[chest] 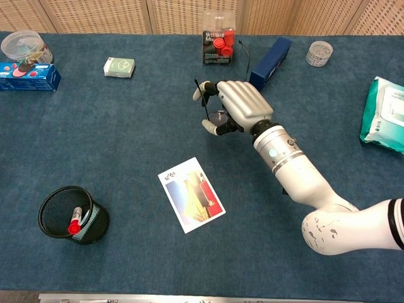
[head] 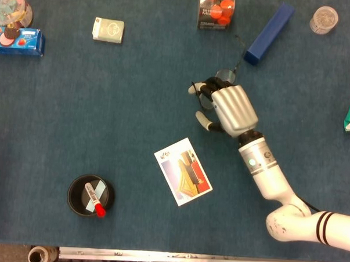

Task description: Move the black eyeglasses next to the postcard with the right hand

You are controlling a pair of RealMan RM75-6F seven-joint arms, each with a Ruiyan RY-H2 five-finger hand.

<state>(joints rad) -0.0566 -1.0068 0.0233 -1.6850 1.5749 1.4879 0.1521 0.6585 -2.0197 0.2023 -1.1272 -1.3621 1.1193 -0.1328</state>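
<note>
The black eyeglasses [head: 226,73] [chest: 220,117] lie under my right hand [head: 226,107] [chest: 237,105], whose open fingers are around the frame near the lenses. One thin temple sticks out to the left of the fingers and the other trails back toward the blue box [head: 269,33]. The hand covers most of the frame. The postcard [head: 183,171] [chest: 190,194] lies flat on the blue cloth, nearer the front edge and to the left of the hand, apart from it. My left hand shows in neither view.
A red-capped package [head: 215,11] and the blue box [chest: 270,53] stand behind the hand. A black mesh cup [head: 90,195] with a marker sits front left. A small green box [head: 108,30], a cookie box [head: 17,41], a clear jar [head: 324,20] and a wipes pack [chest: 384,113] line the edges.
</note>
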